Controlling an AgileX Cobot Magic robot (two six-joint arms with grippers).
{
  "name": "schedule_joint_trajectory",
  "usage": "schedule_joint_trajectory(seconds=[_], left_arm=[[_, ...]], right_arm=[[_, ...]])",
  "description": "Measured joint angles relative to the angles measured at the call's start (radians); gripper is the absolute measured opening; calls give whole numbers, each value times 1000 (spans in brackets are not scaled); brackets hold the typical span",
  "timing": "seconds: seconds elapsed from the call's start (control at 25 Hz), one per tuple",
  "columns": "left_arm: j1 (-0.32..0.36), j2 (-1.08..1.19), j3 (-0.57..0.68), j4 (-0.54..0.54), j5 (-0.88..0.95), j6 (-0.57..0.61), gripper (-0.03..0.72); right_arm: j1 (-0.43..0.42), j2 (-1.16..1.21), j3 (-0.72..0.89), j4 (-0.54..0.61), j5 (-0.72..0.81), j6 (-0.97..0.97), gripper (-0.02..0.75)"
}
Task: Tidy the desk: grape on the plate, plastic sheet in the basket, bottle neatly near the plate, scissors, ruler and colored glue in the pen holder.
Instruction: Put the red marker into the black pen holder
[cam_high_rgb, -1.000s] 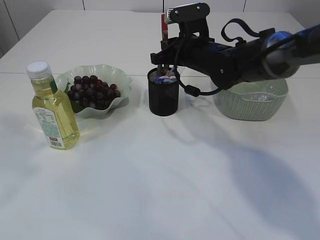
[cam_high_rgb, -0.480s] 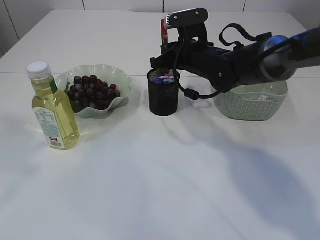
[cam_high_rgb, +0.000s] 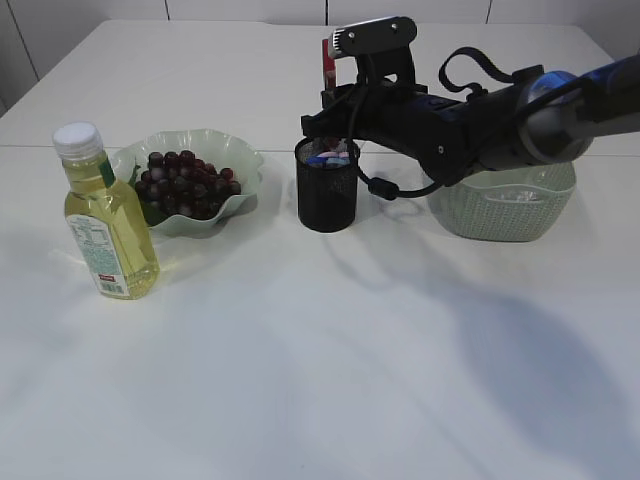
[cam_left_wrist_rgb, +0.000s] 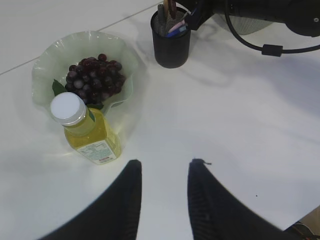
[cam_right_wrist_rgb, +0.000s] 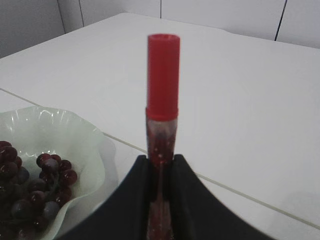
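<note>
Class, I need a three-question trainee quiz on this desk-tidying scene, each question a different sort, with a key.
1. True or false: the grapes lie on the plate.
2. What does the right pincer grip? A) scissors B) red-capped glue tube C) ruler
3. Fill in: the bottle stands ____ on the table.

Key: 1 true; 2 B; 3 upright
</note>
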Motion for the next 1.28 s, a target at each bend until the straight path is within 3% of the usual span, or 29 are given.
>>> schedule_joint_trajectory(seconds=[0.44, 0.8, 1.08, 1.28], left_arm=[[0, 0, 0, 0, 0, 0, 237], [0, 0, 0, 0, 0, 0, 237], [0, 0, 0, 0, 0, 0, 239], [0, 0, 0, 31, -18, 0, 241]], right_arm=[[0, 0, 0, 0, 0, 0, 139], [0, 0, 0, 0, 0, 0, 282], [0, -8, 0, 0, 7, 2, 292], [2, -76, 0, -3, 91, 2, 293]])
